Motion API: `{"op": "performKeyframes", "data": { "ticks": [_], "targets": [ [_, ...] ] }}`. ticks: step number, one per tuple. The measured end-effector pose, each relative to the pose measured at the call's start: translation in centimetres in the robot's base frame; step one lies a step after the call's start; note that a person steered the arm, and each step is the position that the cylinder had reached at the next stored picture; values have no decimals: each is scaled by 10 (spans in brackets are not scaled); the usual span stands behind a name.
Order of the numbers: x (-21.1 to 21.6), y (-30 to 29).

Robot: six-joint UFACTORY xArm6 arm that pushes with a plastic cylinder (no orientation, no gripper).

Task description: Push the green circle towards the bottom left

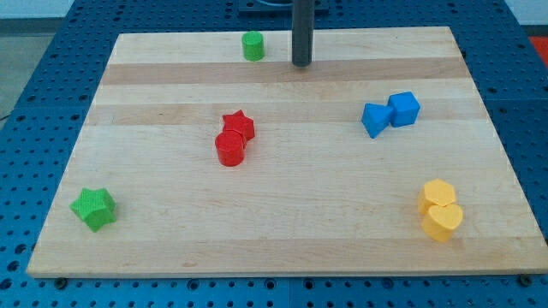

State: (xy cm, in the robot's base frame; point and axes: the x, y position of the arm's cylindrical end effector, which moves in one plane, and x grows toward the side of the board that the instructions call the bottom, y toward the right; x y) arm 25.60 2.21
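The green circle point(253, 46) is a small green cylinder near the view's top edge of the wooden board point(282, 231), left of centre. My tip point(301, 64) is the lower end of a dark rod coming down from the view's top. It rests on the board just right of the green circle and slightly below it, a short gap apart, not touching.
A red star point(240, 125) touches a red cylinder point(230, 148) mid-board. A green star point(93, 208) lies at the bottom left. Two blue blocks point(390, 114) touch at the right. Two yellow blocks point(440, 210) touch at the bottom right.
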Motion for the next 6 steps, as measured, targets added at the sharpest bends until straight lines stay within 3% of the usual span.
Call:
{"op": "performKeyframes", "data": {
  "ticks": [2,4,5,6],
  "targets": [
    [-43,-63],
    [28,-131],
    [23,-131],
    [92,-164]
  ]
}}
